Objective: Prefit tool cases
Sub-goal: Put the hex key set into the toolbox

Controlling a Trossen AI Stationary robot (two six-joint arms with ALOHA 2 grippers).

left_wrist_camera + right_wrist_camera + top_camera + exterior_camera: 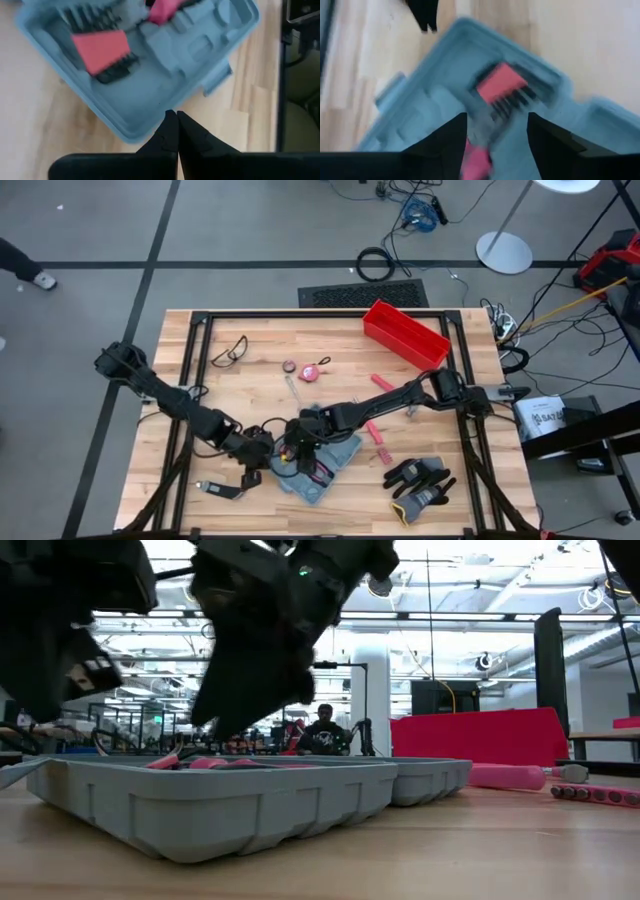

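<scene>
left gripper point(176, 131): pressed together beside tool case point(150, 65)
right gripper point(496, 131): spread above case
low view only: person point(322, 732) behind counter point(450, 850)

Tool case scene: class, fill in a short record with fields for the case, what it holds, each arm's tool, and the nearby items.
case: grey-blue tool case, lying open on the wooden table
contents: red hex key holder and pink-handled pliers lie inside
left tool: left tool shut, beside the case's edge
right tool: right tool open, over the case's inside
nearby: red bin, black gloves, safety glasses
</scene>
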